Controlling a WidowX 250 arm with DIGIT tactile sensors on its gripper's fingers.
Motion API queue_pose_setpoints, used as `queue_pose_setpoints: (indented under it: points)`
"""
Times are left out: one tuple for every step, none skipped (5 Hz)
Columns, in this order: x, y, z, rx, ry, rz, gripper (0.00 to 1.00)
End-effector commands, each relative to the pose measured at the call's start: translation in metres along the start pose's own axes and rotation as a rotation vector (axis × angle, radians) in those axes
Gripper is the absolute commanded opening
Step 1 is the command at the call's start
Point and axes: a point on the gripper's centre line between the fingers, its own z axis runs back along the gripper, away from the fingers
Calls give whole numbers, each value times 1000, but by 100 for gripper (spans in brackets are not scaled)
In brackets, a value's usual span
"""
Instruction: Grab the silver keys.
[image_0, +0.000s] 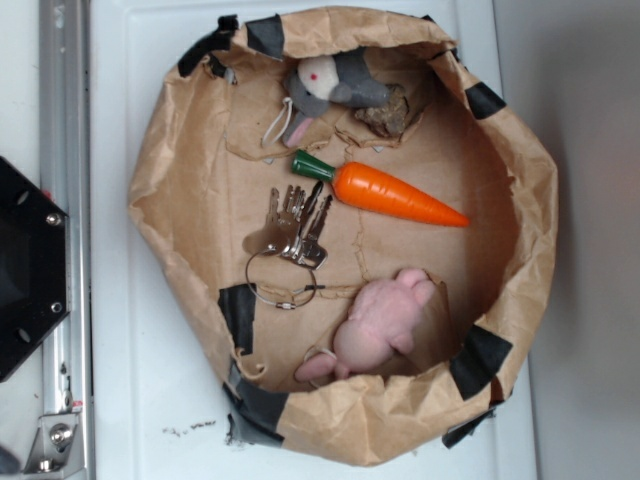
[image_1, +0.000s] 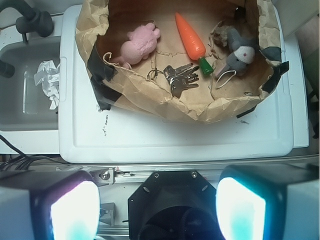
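Inside the crumpled brown paper nest (image_0: 190, 190), the bunch of shiny silver keys on a thin wire ring (image_0: 288, 238) lies mid-floor, key tips just beside the green stub of the orange plastic carrot (image_0: 395, 193); grey plush toy (image_0: 330, 85) at one rim, pink plush toy (image_0: 380, 322) at the opposite. Wrist view: gripper (image_1: 158, 205) over the white tray's edge (image_1: 175, 137), well apart from the keys, glowing fingers (image_1: 75, 207) spread wide, holding nothing.

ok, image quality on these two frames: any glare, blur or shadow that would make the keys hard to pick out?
Exterior view: soft focus overall, but the silver keys stand out bright against the brown paper; the ring is thin and faint. Wrist view: the end effector pads glow white-cyan, overexposed and blurred; the keys read darker, partly shaded by the paper wall, with some wide-angle bending at the edges.
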Motion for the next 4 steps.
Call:
queue_pose_setpoints:
  points:
    - [0, 0, 0, 0, 0, 0, 100]
    - [48, -2, -23, -41, -19, -107, 100]
    - [92, 4, -42, 40, -42, -91, 100]
    - [114, 13, -56, 45, -60, -102, 100]
